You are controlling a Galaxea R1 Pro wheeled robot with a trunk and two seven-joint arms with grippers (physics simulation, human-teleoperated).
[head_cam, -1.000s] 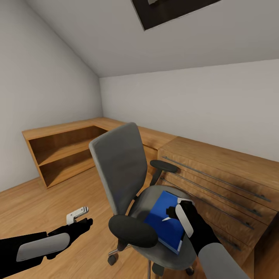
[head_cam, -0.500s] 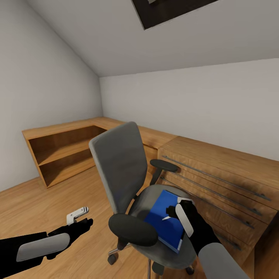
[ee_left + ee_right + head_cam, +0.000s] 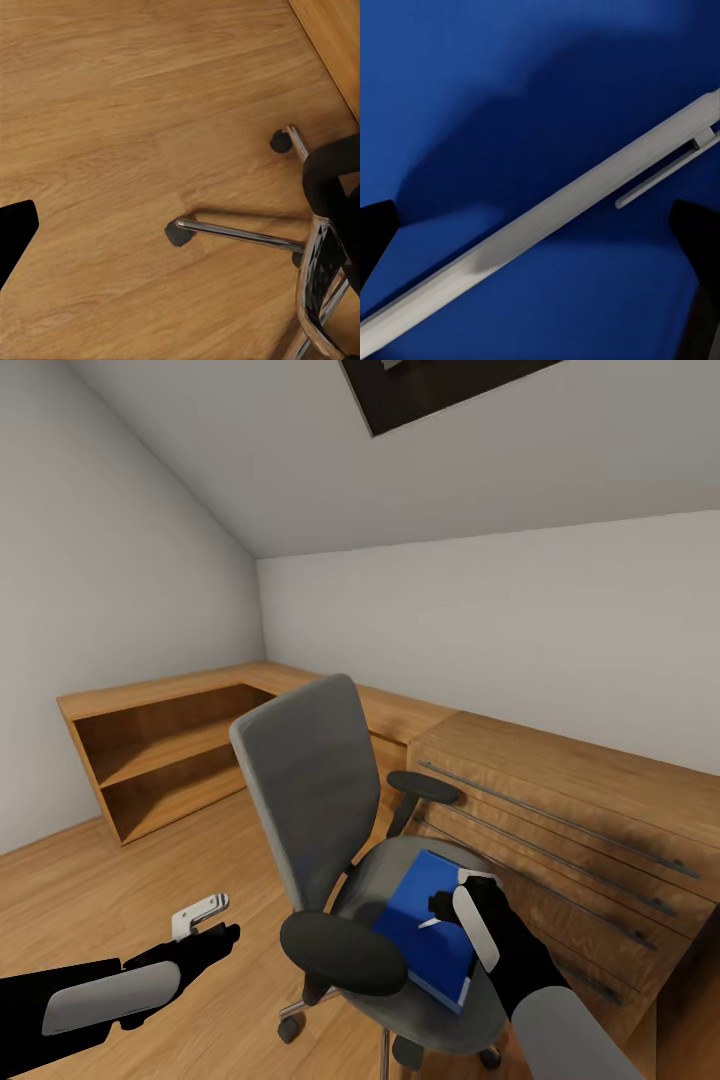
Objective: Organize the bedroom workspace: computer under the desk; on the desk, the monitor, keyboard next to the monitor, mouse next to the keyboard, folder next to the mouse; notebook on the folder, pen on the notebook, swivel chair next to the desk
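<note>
The grey swivel chair (image 3: 300,790) stands in front of me with the bright blue folder (image 3: 420,925) lying flat on its seat. A slim white pen (image 3: 547,214) rests on the folder (image 3: 472,75). My right gripper (image 3: 447,908) hangs just above the folder, open, its black fingertips (image 3: 379,225) far apart on either side of the pen and not touching it. My left gripper (image 3: 205,922) is held low over the floor to the left of the chair, open and empty. The left wrist view looks down on the chair's chrome base and casters (image 3: 240,234).
A light wooden drawer chest (image 3: 560,810) runs along the wall right behind the chair. A low wooden open shelf unit (image 3: 160,750) fills the far left corner. A dark-framed skylight (image 3: 440,385) is overhead. Wood plank floor (image 3: 90,880) spreads out to the left.
</note>
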